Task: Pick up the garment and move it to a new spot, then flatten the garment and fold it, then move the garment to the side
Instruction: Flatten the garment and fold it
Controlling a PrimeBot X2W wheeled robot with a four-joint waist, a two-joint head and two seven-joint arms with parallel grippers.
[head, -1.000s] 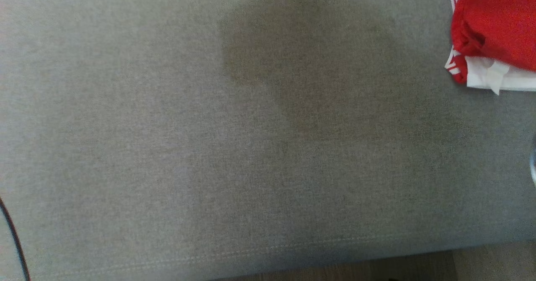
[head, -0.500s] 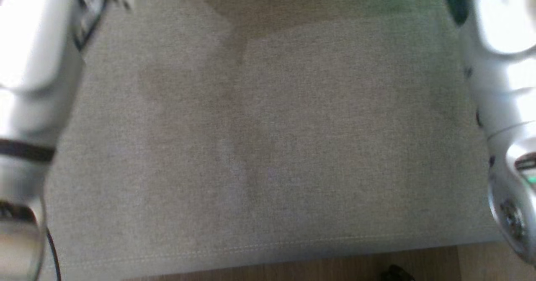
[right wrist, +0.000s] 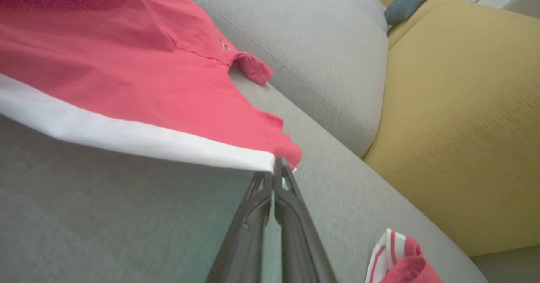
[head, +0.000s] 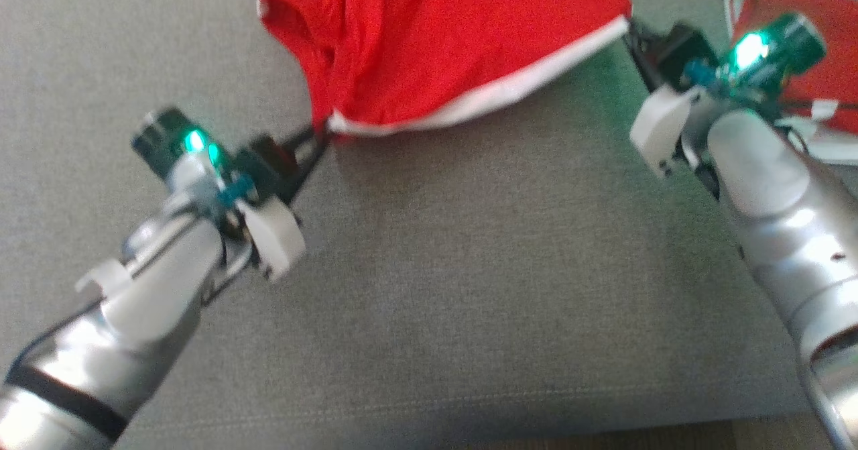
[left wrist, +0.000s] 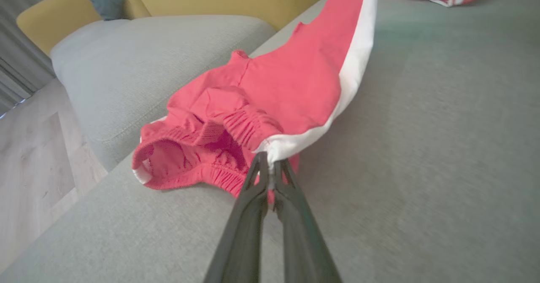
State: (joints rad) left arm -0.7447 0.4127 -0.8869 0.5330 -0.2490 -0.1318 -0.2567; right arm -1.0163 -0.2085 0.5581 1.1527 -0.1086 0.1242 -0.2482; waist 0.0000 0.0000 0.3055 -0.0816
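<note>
The garment [head: 456, 41], a pair of red shorts with a white side stripe, hangs stretched between the two arms over the far half of the grey sofa seat [head: 469, 289]; the left tool [head: 320, 133] is clamped on the waistband end of the white stripe, and the right tool [head: 631, 29] is clamped on the hem end of the same stripe; each pair of fingers is pressed together with only a thin bite of cloth at the tips. That thin bite is the first risk; if the arms pull further apart, the taut edge may slip out of one tool and the shorts would drop in a heap. The elastic waistband is bunched up on the seat near the left tool; laying the garment down like this would likely trap folds beneath it, and flattening would then be harder. A pile of red and white clothing [head: 831, 68] lies just beside the right arm; a sweep to that side could snag or drag it. The left wrist view shows the floor [left wrist: 33, 156] close past the seat's edge; a placement too far that way risks cloth hanging off.
</note>
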